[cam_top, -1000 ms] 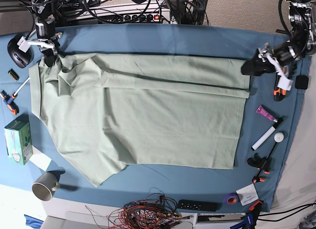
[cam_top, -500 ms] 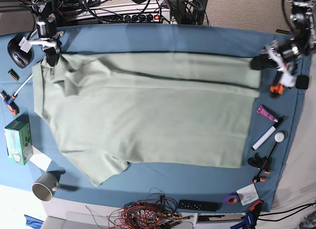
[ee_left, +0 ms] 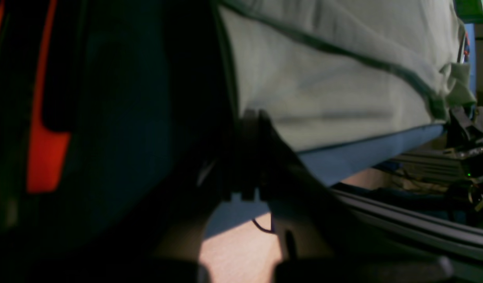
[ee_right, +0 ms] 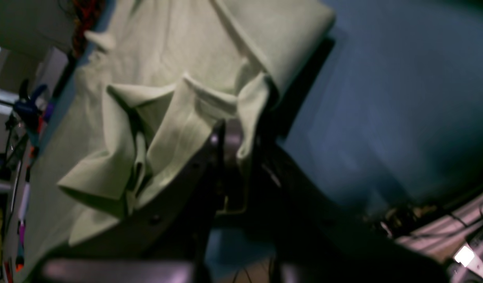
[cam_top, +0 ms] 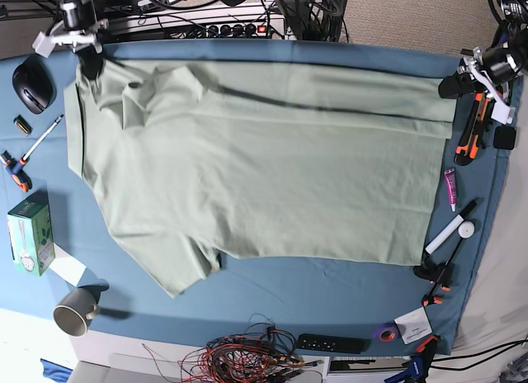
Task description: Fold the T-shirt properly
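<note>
The pale green T-shirt [cam_top: 264,168] lies spread out on the teal tablecloth [cam_top: 330,292], one sleeve pointing to the front left. At the back right corner, my left gripper [cam_top: 452,86] pinches the hem. In the left wrist view its dark fingers [ee_left: 251,118] close at the edge of the cloth [ee_left: 324,98]. My right gripper [cam_top: 88,67] is at the back left, shut on the bunched collar [ee_right: 167,78]. In the right wrist view, the fabric folds around its tips [ee_right: 229,137]. The shirt's top edge is stretched taut between the two grippers.
A dark mouse [cam_top: 31,82], small tools, a green box [cam_top: 31,234] and a mug [cam_top: 76,310] line the left side. An orange-handled tool [cam_top: 470,135], markers [cam_top: 450,228] and clamps sit at the right. Tangled wires [cam_top: 247,358] and a remote [cam_top: 330,343] lie at the front edge.
Both grippers moved to the right and toward the back edge, pulling the shirt with them. The long fold across the upper part is still there and the hem has shifted right.
</note>
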`<move>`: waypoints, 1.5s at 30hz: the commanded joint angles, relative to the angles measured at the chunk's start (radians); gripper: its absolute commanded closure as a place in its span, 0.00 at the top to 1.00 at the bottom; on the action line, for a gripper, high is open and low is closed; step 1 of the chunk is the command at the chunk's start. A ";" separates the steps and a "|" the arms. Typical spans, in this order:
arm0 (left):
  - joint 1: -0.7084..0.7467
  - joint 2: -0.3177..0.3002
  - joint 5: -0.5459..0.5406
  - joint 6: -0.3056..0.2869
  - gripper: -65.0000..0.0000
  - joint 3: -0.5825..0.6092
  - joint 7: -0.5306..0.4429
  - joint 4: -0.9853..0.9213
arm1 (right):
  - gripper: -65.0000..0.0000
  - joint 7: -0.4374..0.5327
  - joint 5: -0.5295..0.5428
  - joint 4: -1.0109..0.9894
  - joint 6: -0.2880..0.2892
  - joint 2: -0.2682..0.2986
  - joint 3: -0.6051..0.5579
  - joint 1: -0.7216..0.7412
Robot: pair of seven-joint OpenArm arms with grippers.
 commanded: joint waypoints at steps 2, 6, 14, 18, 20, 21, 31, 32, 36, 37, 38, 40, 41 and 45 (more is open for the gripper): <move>0.024 -0.017 0.076 0.023 0.00 -0.002 0.065 -0.004 | 0.00 -0.034 -0.044 -0.001 -0.044 0.009 0.008 -0.050; 0.049 -0.017 0.075 0.023 0.00 -0.002 0.069 -0.003 | 0.00 -0.031 -0.045 -0.001 -0.044 0.009 0.009 -0.081; 0.086 -0.016 0.072 0.023 0.00 -0.002 0.069 -0.003 | 0.00 -0.022 -0.045 -0.001 -0.044 0.014 0.009 -0.082; 0.085 -0.016 0.072 0.023 0.00 -0.002 0.068 -0.003 | 0.00 -0.019 -0.046 -0.001 -0.044 0.032 0.009 -0.082; 0.083 -0.016 0.072 0.012 0.00 -0.002 0.068 -0.003 | 0.00 -0.018 -0.049 -0.001 -0.043 0.039 0.009 -0.082; 0.083 -0.016 0.072 -0.010 0.00 -0.002 0.068 -0.003 | 0.00 -0.018 -0.050 -0.001 -0.037 0.040 0.009 -0.082; 0.083 -0.017 0.129 0.001 0.52 -0.077 0.053 0.015 | 0.52 0.044 -0.047 0.034 0.015 0.040 0.027 -0.109; 0.084 -0.017 0.129 0.001 0.51 -0.106 0.053 0.026 | 0.52 0.044 -0.049 0.059 0.015 0.039 0.048 -0.114; 0.084 -0.037 0.112 -0.004 0.51 -0.220 0.062 0.084 | 0.52 0.024 -0.059 0.232 0.015 0.039 0.179 -0.131; 0.084 -0.046 0.095 -0.010 0.51 -0.243 0.069 0.098 | 0.52 0.025 -0.067 0.293 0.015 0.039 0.214 -0.138; 0.084 -0.056 0.076 -0.015 0.50 -0.262 0.080 0.113 | 0.52 0.026 -0.074 0.356 0.015 0.039 0.249 -0.146; 0.083 -0.075 0.037 -0.030 0.46 -0.289 0.095 0.149 | 0.52 0.031 -0.074 0.492 0.015 0.039 0.310 -0.155; 0.083 -0.085 0.019 -0.030 0.44 -0.292 0.094 0.174 | 0.52 0.038 -0.074 0.563 0.015 0.039 0.335 -0.153; 0.029 -0.143 0.155 -0.024 0.44 -0.307 0.061 0.338 | 0.52 0.060 -0.131 0.857 0.015 0.039 0.329 -0.093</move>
